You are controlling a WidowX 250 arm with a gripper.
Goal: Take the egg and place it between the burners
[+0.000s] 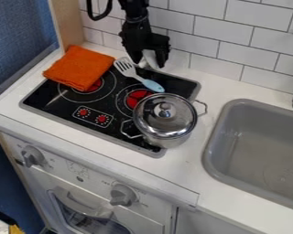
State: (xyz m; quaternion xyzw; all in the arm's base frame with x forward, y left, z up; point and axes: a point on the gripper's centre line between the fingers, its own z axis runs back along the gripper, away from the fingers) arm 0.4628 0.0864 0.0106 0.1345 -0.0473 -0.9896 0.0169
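Bright, even light over white worktop (188, 167); small highlights on domed silver pot lid (155, 119); pale glare streak on black glass stovetop (63, 107).

I can't read any words or numbers from here; I make out faint print around the knobs on the oven front (94, 182) and tiny marks by the red dials on the cooktop's control panel (91, 119), all too small for me

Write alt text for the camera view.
A black robot gripper, something white at its tip, hangs at the back of a black cooktop bearing a lidded metal pot, blue-handled slotted spatula and folded orange cloth, beside a gray sink.
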